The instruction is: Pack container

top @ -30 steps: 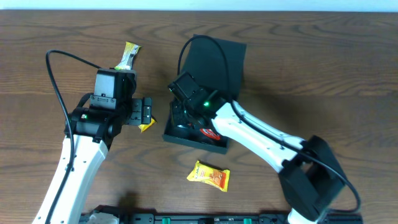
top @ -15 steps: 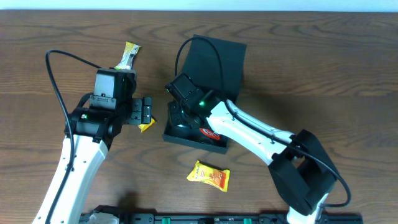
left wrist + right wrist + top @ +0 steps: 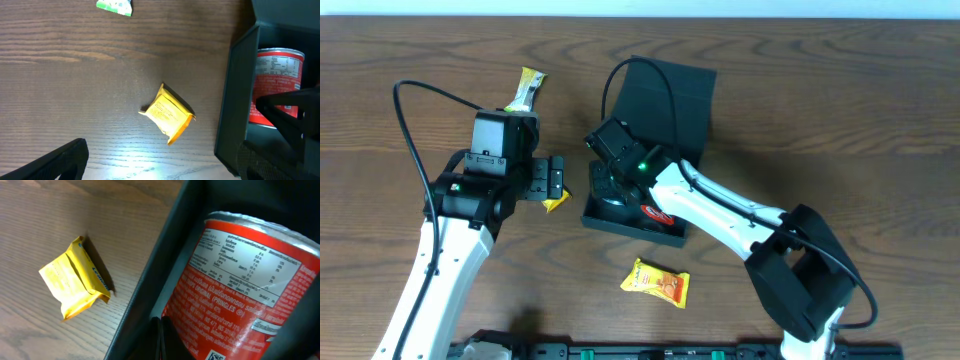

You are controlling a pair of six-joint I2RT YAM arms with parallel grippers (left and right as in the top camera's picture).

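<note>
The dark teal container (image 3: 626, 226) lies mid-table with its flap lid (image 3: 665, 95) thrown back. A red Pringles can (image 3: 240, 280) lies inside it, also visible from the left wrist (image 3: 277, 75). My right gripper (image 3: 161, 340) is shut on nothing, its fingers pressed together inside the container between the left wall (image 3: 150, 290) and the can. Left of the box, my left gripper (image 3: 554, 180) stands wide open above the table. A yellow packet (image 3: 167, 114) lies ahead of the left gripper (image 3: 160, 171), close to the container's outer wall (image 3: 234, 105).
An orange-yellow snack packet (image 3: 656, 282) lies in front of the container. A yellow-green bar (image 3: 527, 90) sits at the back left, and a green wrapper (image 3: 115, 5) shows at the top of the left wrist view. Cables arc over both arms.
The right arm has swung its elbow leftward and its gripper has shifted slightly left inside the container. The left arm has not moved.
</note>
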